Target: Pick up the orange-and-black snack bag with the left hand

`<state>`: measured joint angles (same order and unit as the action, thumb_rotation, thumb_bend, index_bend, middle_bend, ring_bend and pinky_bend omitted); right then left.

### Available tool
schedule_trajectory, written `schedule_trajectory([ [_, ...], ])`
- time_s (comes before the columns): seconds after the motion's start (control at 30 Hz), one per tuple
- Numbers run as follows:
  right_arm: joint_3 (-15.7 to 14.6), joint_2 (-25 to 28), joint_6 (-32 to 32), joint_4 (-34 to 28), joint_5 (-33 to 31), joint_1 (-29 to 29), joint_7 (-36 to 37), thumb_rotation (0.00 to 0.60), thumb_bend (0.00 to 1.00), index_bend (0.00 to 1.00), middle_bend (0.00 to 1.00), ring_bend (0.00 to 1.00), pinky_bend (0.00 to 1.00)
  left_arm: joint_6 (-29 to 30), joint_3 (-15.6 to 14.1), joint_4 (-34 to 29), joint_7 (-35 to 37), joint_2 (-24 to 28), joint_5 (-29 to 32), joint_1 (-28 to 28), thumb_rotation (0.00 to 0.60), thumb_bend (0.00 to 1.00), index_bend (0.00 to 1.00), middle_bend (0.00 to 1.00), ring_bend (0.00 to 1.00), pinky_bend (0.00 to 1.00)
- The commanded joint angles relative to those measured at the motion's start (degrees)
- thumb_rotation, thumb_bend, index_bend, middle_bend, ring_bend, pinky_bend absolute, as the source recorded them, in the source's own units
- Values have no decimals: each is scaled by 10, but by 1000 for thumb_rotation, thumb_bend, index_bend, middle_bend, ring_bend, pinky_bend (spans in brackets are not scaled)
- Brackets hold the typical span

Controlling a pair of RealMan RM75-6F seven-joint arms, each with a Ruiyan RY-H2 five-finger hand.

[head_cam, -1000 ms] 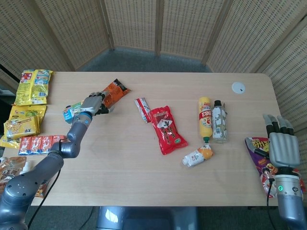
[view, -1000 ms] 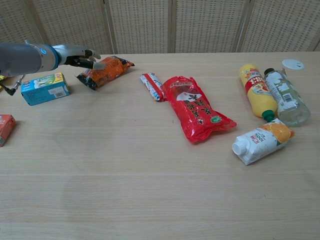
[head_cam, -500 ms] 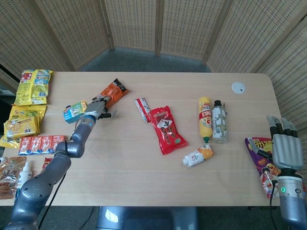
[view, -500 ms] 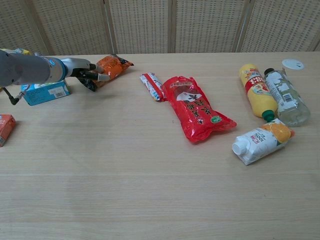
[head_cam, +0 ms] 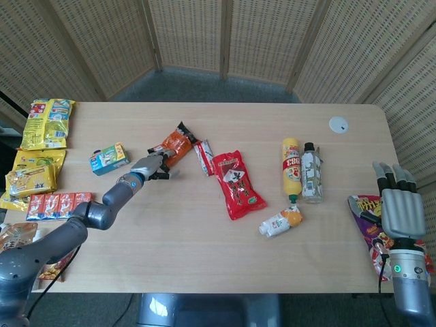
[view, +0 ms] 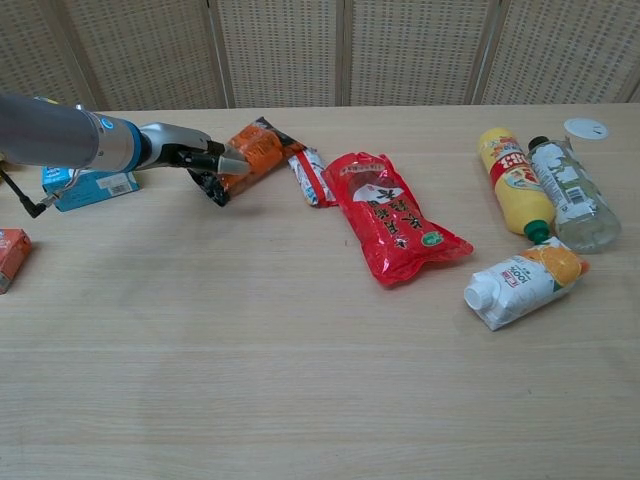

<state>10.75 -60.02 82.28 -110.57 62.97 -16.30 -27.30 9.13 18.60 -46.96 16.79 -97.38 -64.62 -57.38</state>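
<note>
left hand (view: 196,158) open against orange-and-black snack bag (view: 256,156), bag just beside small red-and-white packet (view: 312,177)

"100" on the small white juice carton (view: 517,284) lying far right of the left hand (view: 196,159), Chinese characters on the red snack bag (view: 393,217), other print unreadable

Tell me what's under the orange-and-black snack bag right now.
The left hand touches the orange-and-black snack bag at its near end. Its far end lies against the small red-and-white packet. It rests on the table.
</note>
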Motion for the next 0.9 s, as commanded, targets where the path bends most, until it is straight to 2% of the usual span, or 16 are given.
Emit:
schedule_trajectory([
  [0.03, 1, 3, 4, -4, 4, 2, 1, 144, 323, 0, 62, 0, 34, -18, -1, -164, 16, 107, -22, 38, 183, 367, 0, 0, 0, 0],
  [0.2, 1, 9, 14, -13, 13, 6, -1, 146, 323, 0, 62, 0, 34, -33, -10, -288, 18, 188, -22, 58, 184, 370, 0, 0, 0, 0],
  [0.4, 3, 14, 18, -22, 19, 8, -1, 149, 323, 0, 62, 0, 34, -11, -20, -413, 17, 286, -23, 90, 184, 370, 0, 0, 0, 0],
  [0.47, 4, 15, 17, -23, 20, 8, -1, 149, 323, 0, 63, 0, 34, 15, -20, -446, 17, 312, -25, 107, 185, 370, 0, 0, 0, 0],
  [0.53, 4, 15, 16, -23, 21, 8, 2, 147, 322, 0, 62, 0, 34, 70, -20, -475, 9, 332, -36, 133, 189, 370, 0, 0, 0, 0],
  [0.6, 3, 14, 12, -22, 21, 8, 8, 147, 322, 0, 62, 0, 34, 133, -25, -486, -7, 335, -50, 154, 201, 370, 0, 0, 0, 0],
  [0.7, 1, 10, 9, -18, 24, 9, 14, 145, 323, 0, 62, 0, 34, 180, -33, -470, -37, 320, -53, 155, 215, 371, 0, 0, 0, 0],
  [0.9, -4, 11, 11, -14, 33, 15, 25, 146, 322, 0, 62, 0, 34, 178, -49, -378, -98, 243, -25, 98, 212, 370, 0, 0, 0, 0],
])
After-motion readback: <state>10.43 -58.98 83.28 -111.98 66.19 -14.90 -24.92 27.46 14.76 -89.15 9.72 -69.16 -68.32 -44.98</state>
